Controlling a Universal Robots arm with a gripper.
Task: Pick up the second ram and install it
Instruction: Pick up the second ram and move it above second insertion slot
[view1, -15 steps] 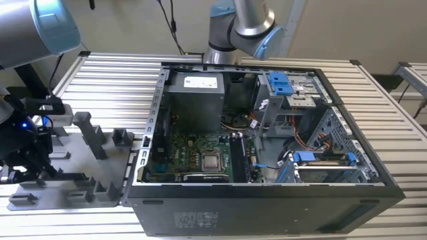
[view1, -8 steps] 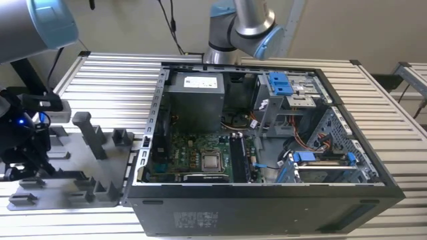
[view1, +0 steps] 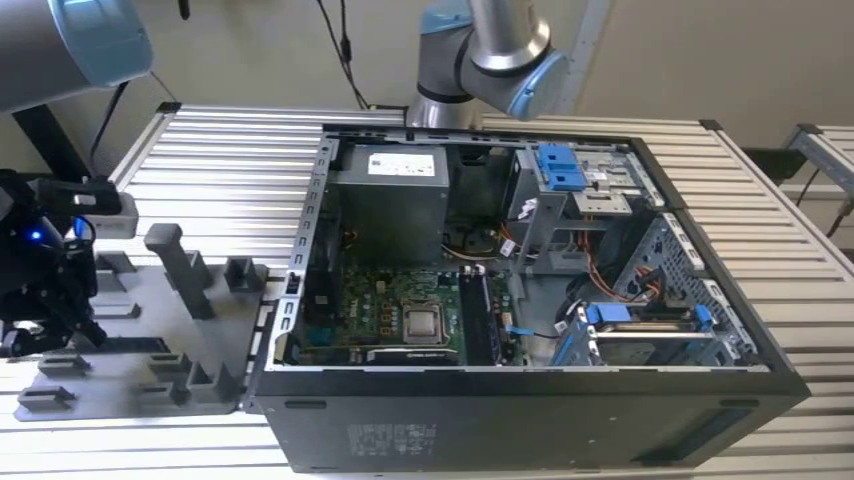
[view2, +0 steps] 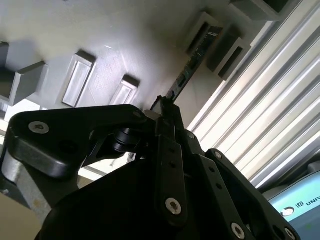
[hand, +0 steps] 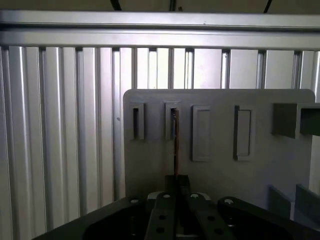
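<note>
Gripper (hand: 175, 179) was low over the grey tray (hand: 215, 175), at the tray's end farthest from the computer case (view1: 534, 410). The claw was closed on the second ram (hand: 175, 145), with both fingers pinched against the near end of the stick. In both wrist views the ram showed edge-on, a thin dark line running out from the fingertips (view2: 161, 107) across the tray. Its far end was just above a slotted holder block (hand: 172, 120) on the tray, so the stick was clear of the tray. More grey blocks stood in a row beside that one, among them a wider flat block (hand: 201, 132) just next to it.

In the exterior view the tray lay on the slatted metal table (view1: 227, 150), touching or just beside the case's open side; I couldn't tell which. The case lay with its side panel off and the green motherboard (view1: 387, 300) exposed inside, well apart from the tray's gripper end. The arm's grey-and-blue joint (view1: 481, 50) was behind the case, on the side away from the tray.
</note>
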